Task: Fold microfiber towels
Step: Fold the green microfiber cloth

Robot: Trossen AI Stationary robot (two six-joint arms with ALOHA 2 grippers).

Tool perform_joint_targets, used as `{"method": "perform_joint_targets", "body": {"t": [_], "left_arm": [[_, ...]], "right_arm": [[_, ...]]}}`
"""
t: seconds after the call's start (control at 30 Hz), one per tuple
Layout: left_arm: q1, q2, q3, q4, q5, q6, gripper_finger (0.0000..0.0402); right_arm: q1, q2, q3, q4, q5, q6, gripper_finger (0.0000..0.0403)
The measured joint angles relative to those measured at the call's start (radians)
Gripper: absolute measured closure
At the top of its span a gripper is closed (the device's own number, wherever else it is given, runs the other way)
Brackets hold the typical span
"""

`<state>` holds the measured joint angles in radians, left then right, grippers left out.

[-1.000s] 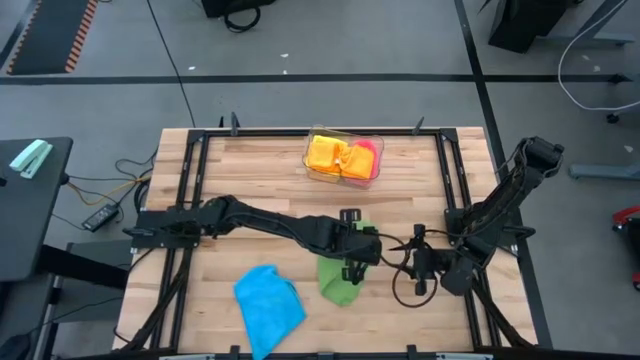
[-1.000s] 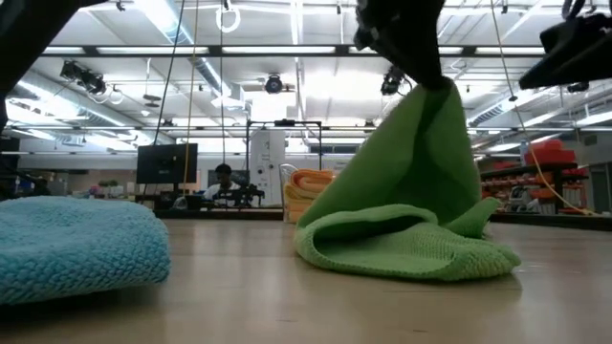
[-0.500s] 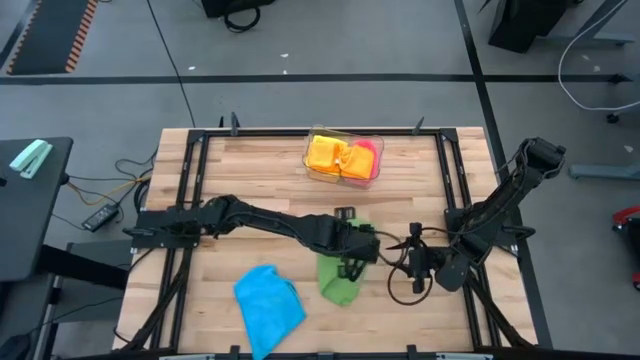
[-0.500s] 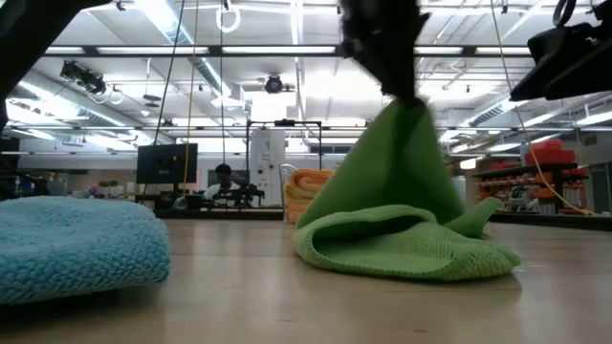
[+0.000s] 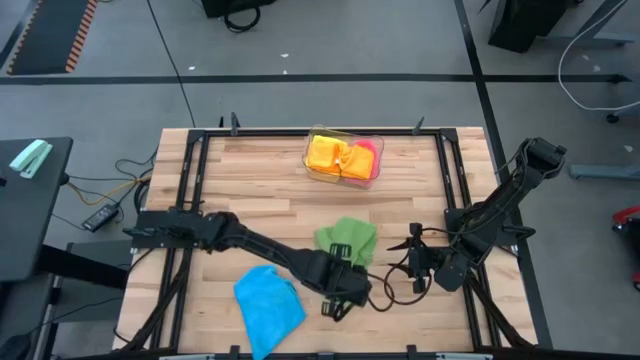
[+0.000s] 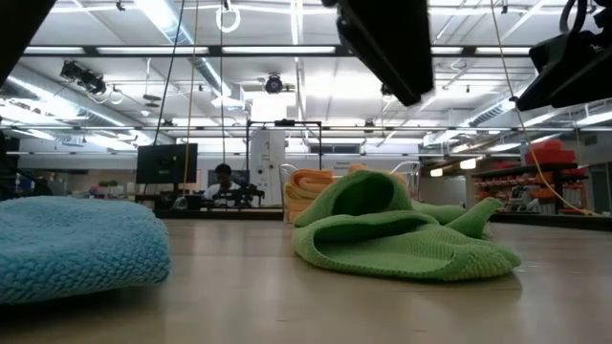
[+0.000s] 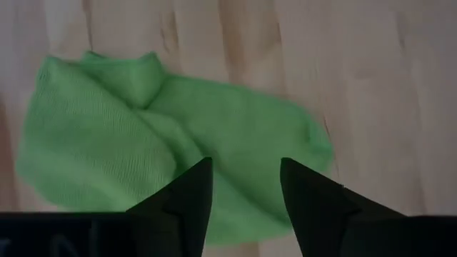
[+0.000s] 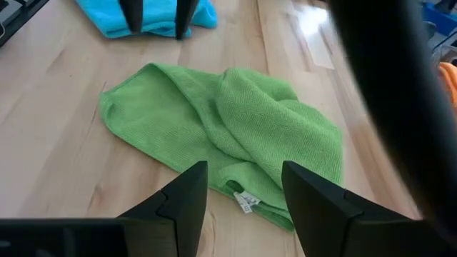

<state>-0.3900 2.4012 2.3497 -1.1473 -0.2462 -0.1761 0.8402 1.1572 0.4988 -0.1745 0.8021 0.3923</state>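
the left gripper (image 5: 343, 297) was held with fingers parted and empty, above the table (image 5: 250, 180) near its front edge. the green towel (image 5: 347, 240) lay crumpled just beyond it. the right gripper (image 5: 418, 262) was parted, empty, beside the towel. the blue towel (image 5: 268, 308) lay front-left.

the high view looks straight down on the whole table (image 5: 250, 170). the low view sits at tabletop height, facing level into the room. both wrist views look close down past their fingers. all four share the green towel (image 5: 347, 238) (image 6: 402, 234) (image 7: 143, 135) (image 8: 228, 135).
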Motion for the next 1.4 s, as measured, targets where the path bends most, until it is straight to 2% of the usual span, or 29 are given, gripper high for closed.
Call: {"method": "perform_joint_targets", "body": {"t": [0.13,0.33,0.4,0.67,0.83,0.97,1.23,1.4], "left_arm": [[-0.001,0.058,0.000,0.059,-0.052,0.004,0.0243],[0.008,0.109,0.000,0.064,-0.255,-0.022,0.0254],[0.008,0.119,0.000,0.062,-0.293,-0.022,0.0250],[0.003,0.179,0.000,0.109,-0.309,-0.007,0.0216],[0.000,0.199,-0.001,0.114,-0.332,0.062,0.0215],[0.000,0.200,0.000,0.099,-0.382,0.060,0.0230],[0.000,0.200,0.000,-0.029,-0.382,0.054,0.0281],[-0.007,0.200,0.000,-0.030,-0.382,0.083,0.0307]], "right_arm": [[0.001,0.000,0.000,-0.005,0.000,0.007,0.0213],[0.001,0.000,0.000,-0.020,-0.011,0.025,0.0213],[0.001,0.000,0.000,-0.021,-0.011,0.028,0.0213],[0.001,0.000,0.000,-0.023,-0.014,0.031,0.0213],[0.001,0.000,0.000,-0.022,-0.014,0.031,0.0213],[0.001,0.000,0.000,-0.022,-0.015,0.035,0.0213],[0.000,0.000,0.000,-0.023,-0.018,0.042,0.0213],[0.000,0.000,0.000,-0.022,-0.018,0.045,0.0213]]}}
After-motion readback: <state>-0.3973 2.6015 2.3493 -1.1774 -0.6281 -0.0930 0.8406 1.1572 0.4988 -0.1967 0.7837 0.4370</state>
